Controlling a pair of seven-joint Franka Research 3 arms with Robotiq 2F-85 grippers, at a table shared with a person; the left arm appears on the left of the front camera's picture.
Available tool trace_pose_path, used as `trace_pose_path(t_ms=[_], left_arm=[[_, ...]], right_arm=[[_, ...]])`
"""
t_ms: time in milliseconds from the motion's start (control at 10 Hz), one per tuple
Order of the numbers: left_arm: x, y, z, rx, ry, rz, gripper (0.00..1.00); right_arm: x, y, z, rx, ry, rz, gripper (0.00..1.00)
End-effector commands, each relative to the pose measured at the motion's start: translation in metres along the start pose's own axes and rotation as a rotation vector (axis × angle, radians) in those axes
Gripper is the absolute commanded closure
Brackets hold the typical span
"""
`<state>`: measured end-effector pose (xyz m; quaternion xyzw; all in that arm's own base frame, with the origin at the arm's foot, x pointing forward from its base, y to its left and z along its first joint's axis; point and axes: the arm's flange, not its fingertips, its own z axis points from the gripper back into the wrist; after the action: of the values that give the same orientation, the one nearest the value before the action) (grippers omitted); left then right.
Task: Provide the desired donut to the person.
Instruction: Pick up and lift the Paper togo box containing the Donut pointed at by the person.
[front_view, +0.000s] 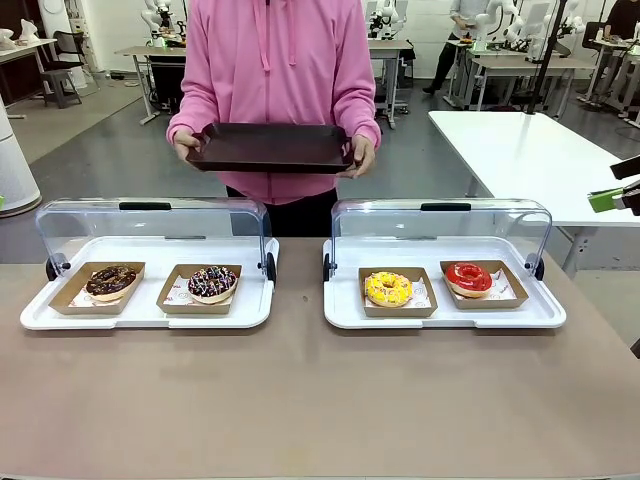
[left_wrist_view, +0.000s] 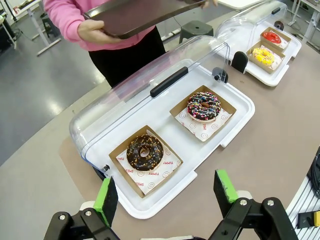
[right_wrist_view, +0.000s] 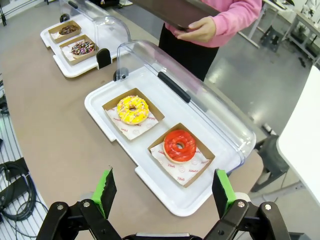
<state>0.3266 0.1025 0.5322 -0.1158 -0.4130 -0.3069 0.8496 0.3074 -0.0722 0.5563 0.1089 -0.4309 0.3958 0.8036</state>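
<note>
The person (front_view: 270, 70) in a pink hoodie stands at the far side and holds a dark tray (front_view: 270, 148) level in both hands. Four donuts lie in cardboard boats: a chocolate one with nuts (front_view: 110, 281), a chocolate one with sprinkles (front_view: 212, 283), a yellow one (front_view: 388, 289) and a red one (front_view: 468, 279). My left gripper (left_wrist_view: 165, 195) hangs open off to the left of the nut donut (left_wrist_view: 145, 151), holding nothing. My right gripper (right_wrist_view: 163, 192) is open and empty off to the right of the red donut (right_wrist_view: 180, 145), and shows at the right edge (front_view: 612, 196) of the front view.
Two white display trays (front_view: 145, 318) (front_view: 445, 320) stand side by side, their clear lids (front_view: 150, 225) (front_view: 440, 228) swung up toward the person. The brown table (front_view: 320, 400) lies bare in front of them. A white table (front_view: 530, 150) stands behind on the right.
</note>
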Motion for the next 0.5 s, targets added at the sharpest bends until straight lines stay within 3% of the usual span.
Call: trace_pose_path(t_ms=[0,400], left_arm=[[-0.0004,0.0007,-0.0001,0.001,0.001,-0.003,0.0],[-0.0004,0.0007,-0.0001,0.001,0.001,-0.003,0.0]], right_arm=[[0.0002,0.0,-0.0013,0.004,-0.002,-0.004,0.0],[0.0002,0.0,-0.0013,0.004,-0.002,-0.004,0.0]])
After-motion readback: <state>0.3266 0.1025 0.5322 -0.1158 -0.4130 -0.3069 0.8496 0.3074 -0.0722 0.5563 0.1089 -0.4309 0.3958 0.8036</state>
